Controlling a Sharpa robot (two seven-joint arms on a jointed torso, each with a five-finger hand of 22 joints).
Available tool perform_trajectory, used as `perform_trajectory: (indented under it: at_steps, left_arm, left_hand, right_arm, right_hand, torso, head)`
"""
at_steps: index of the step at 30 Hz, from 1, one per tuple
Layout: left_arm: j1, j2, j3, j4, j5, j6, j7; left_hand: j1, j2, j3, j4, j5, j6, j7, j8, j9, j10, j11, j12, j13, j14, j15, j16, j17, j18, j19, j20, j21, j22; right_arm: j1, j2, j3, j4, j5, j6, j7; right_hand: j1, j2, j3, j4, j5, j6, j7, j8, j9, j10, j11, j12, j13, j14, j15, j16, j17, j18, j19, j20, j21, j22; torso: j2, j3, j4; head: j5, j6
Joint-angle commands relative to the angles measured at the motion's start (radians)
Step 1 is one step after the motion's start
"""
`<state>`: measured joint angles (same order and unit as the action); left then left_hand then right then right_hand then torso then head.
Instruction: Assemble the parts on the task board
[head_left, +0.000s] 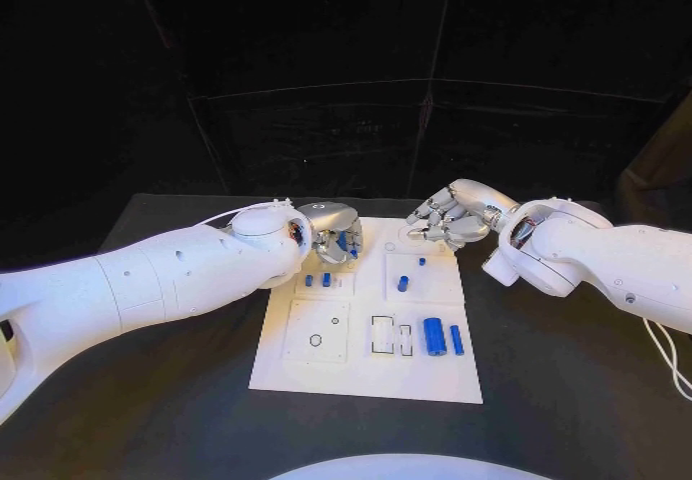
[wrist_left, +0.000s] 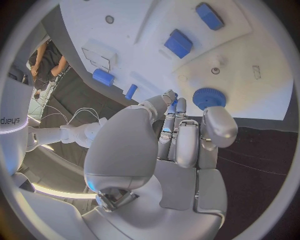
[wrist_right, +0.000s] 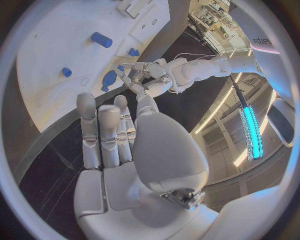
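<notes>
The flat white rectangular task board (head_left: 368, 375) lies lengthwise away from the robot on the black table (head_left: 159, 400); near its front edge a stubby blue cylinder part (head_left: 434, 331) and a thinner blue peg (head_left: 456, 339) lie side by side, long axes running front to back. The silver left hand (head_left: 332, 228) hangs over the board's far left corner, fingers curled at a round ribbed blue knob (wrist_left: 208, 98); whether they grasp it I cannot tell. The silver right hand (head_left: 449, 217) hovers over the far right corner, fingers loosely curled and empty.

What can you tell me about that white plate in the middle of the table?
The task board is a flat, white, rectangular plate lying on the black table. Its surface carries raised square panels, outlined slots and small holes. Small blue parts lie or stand on it. The left hand reaches over its far edge.
</notes>
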<state>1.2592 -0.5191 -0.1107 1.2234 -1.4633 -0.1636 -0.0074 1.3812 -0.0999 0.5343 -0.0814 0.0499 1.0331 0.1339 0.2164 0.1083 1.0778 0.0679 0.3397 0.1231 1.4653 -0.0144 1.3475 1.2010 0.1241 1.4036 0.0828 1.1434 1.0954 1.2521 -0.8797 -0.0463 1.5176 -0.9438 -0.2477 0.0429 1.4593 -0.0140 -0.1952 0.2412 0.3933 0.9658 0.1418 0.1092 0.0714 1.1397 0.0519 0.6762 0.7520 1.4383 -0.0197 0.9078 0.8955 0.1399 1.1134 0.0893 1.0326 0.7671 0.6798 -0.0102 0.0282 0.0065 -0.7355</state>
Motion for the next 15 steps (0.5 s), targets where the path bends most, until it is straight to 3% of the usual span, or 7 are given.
perform_trajectory:
  at_steps: [1,7,15]
  left_arm:
    - [0.003,-0.025,0.011,0.026,0.042,-0.049,0.033]
    - [0.004,-0.079,0.022,0.052,0.058,-0.020,0.022]
    - [0.005,-0.126,0.024,0.063,0.062,0.036,0.006]
  left_hand:
    - [-0.007,-0.004,0.008,0.001,-0.001,0.008,0.001,-0.005,-0.002,0.009,0.000,-0.007,-0.002,0.036,-0.003,0.004,-0.001,-0.020,0.009,-0.001,0.005,0.002]
    - [-0.011,-0.006,0.009,0.001,-0.001,0.011,0.001,-0.006,-0.003,0.013,0.000,-0.010,-0.004,0.035,-0.003,0.003,-0.003,-0.020,0.009,-0.001,0.008,0.006]
    - [-0.018,-0.010,0.009,0.000,-0.002,0.015,0.000,-0.009,-0.004,0.018,-0.001,-0.015,-0.007,0.035,-0.003,0.003,-0.006,-0.021,0.010,-0.001,0.011,0.010]
  right_arm:
    - [0.002,0.000,0.000,0.000,0.002,-0.006,0.012]
    - [0.002,-0.003,0.000,0.001,0.002,-0.006,0.012]
    - [0.002,-0.005,0.000,0.001,0.002,-0.006,0.012]
  right_hand:
    - [-0.002,0.011,-0.001,0.006,0.006,-0.007,0.001,0.005,0.000,-0.003,0.002,0.004,-0.001,0.004,0.000,-0.005,0.001,0.017,0.004,0.002,-0.005,0.000]
    - [-0.002,0.011,-0.001,0.006,0.006,-0.007,0.001,0.005,0.000,-0.003,0.002,0.004,-0.001,0.004,0.000,-0.005,0.001,0.017,0.004,0.002,-0.005,0.000]
    - [-0.002,0.011,-0.001,0.006,0.006,-0.007,0.001,0.005,0.000,-0.003,0.002,0.004,-0.001,0.004,0.000,-0.005,0.001,0.017,0.004,0.002,-0.005,0.000]
  torso:
    - [0.001,0.0001,0.0008]
    - [0.001,0.0003,0.0004]
    - [0.001,0.0002,-0.0016]
  head:
    - [0.000,0.003]
    - [0.000,0.004]
    - [0.001,0.003]
